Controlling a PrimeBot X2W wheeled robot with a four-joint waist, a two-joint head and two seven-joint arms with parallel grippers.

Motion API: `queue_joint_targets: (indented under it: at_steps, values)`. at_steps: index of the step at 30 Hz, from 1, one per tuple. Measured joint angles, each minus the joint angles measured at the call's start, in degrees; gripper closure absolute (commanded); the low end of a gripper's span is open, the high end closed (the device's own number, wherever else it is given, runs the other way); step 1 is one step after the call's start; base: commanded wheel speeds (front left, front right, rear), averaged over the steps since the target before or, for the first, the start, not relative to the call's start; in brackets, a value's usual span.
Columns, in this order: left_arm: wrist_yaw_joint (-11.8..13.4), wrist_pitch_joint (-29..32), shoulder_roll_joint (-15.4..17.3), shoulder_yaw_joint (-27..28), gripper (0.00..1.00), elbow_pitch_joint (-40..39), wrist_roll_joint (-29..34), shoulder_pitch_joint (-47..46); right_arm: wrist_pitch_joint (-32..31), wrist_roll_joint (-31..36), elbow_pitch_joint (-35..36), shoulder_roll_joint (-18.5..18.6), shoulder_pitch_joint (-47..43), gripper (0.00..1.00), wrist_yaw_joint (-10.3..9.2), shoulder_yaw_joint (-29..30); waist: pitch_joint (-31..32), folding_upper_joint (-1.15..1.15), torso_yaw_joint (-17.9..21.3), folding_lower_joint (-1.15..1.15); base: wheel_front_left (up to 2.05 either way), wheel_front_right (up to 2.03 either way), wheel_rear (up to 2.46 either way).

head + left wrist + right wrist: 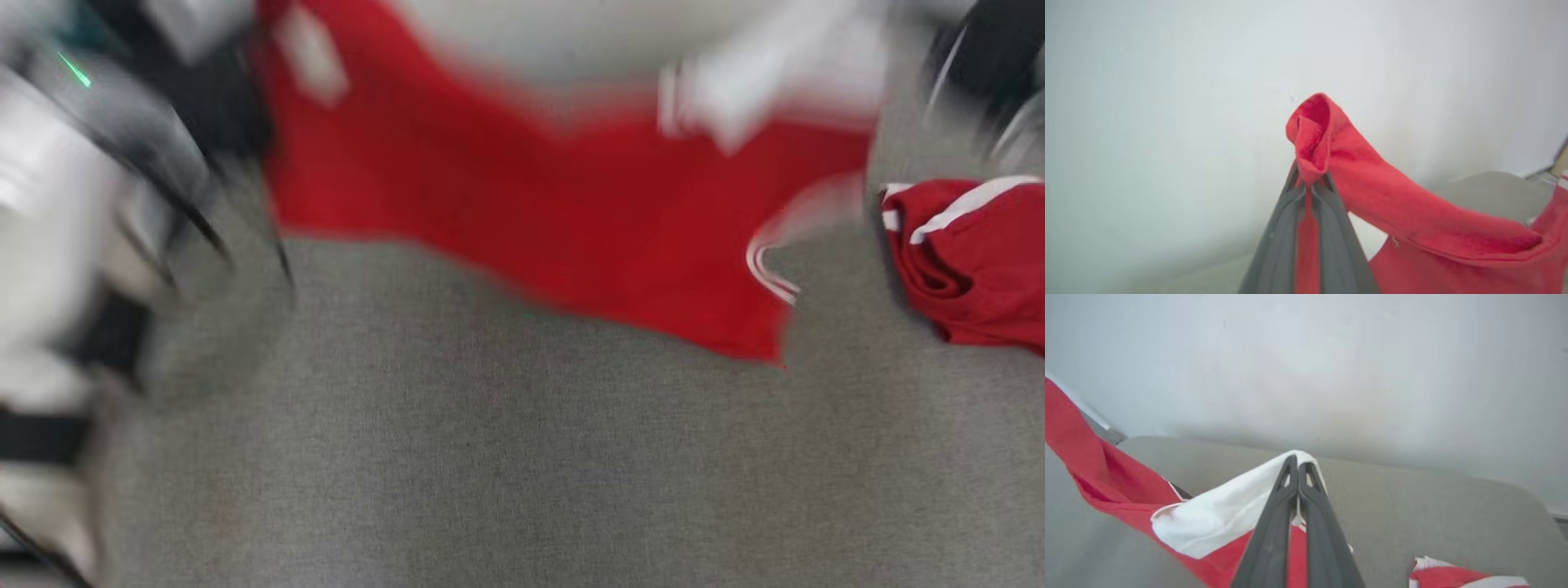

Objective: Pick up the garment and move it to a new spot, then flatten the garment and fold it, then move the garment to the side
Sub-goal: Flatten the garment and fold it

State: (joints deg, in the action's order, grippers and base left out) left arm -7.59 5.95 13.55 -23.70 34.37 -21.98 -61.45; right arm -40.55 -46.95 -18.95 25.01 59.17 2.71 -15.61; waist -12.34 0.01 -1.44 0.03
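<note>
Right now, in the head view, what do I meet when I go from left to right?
left arm → held garment → second garment

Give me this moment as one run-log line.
left fingers: shut on red-and-white fabric garment, red edge | right fingers: shut on its white part | garment: stretched between both over grey cloth surface

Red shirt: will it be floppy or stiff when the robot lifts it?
Probably floppy: the red shirt droops between the left hand and the right hand. Likely light, since two thin pinches at its edges seem to carry it. It looks like soft cloth, so it shouldn't break.
</note>
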Motion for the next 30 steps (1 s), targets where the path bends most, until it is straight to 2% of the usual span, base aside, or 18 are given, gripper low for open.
queue_joint_targets:
  at_steps: [2, 5, 8, 12, 17, 25, 30]
  values:
    - [0.0, -3.6, 0.1, 5.4, 1.00, -1.5, 0.7, -10.1, 8.5, 4.2, 0.5, -1.9, 7.3, 1.00, -1.01, 5.3, -1.5, 0.00, -0.2, -0.01, 0.00, 0.00, 0.00]
    - [0.6, -7.4, -1.0, 10.6, 1.00, -5.4, -1.1, -16.5, 16.8, 5.0, 0.0, -2.1, 17.5, 1.00, -0.55, 7.6, -3.8, -0.01, -0.6, -0.02, 0.00, 0.00, 0.00]
    - [0.4, -8.7, -1.2, 8.1, 1.00, -7.5, -0.8, -12.1, 21.6, 4.5, 1.5, -1.5, 18.3, 1.00, 4.13, 5.5, -6.2, -0.01, -1.2, -0.03, 0.00, 0.00, 0.00]
    - [0.4, -10.8, -2.9, 6.5, 1.00, -6.5, -2.1, 0.8, 26.0, 3.4, -0.4, -2.1, 5.2, 1.00, 4.69, 2.7, -8.4, 0.01, -2.3, 0.02, 0.00, 0.00, 0.00]
    - [0.4, -11.3, -2.4, 4.8, 1.00, -2.5, -3.9, 13.4, 28.9, 0.7, 0.3, -0.5, -12.0, 1.00, 4.69, 0.5, -7.8, 0.00, -3.5, -0.02, 0.00, 0.00, 0.00]
    - [0.4, -12.5, -1.3, 3.8, 1.00, -1.7, -4.8, 26.9, 31.6, -4.8, 3.8, 2.2, -30.8, 1.00, 4.61, -4.7, -3.6, 0.00, -3.1, -0.03, 0.00, 0.00, 0.00]
    - [0.4, -12.6, -0.4, 0.6, 1.00, -2.2, -3.5, 32.6, 33.3, -5.8, 5.1, 2.2, -36.7, 1.00, 4.61, -5.0, -1.2, -0.01, -2.6, -0.03, 0.00, 0.00, 0.00]
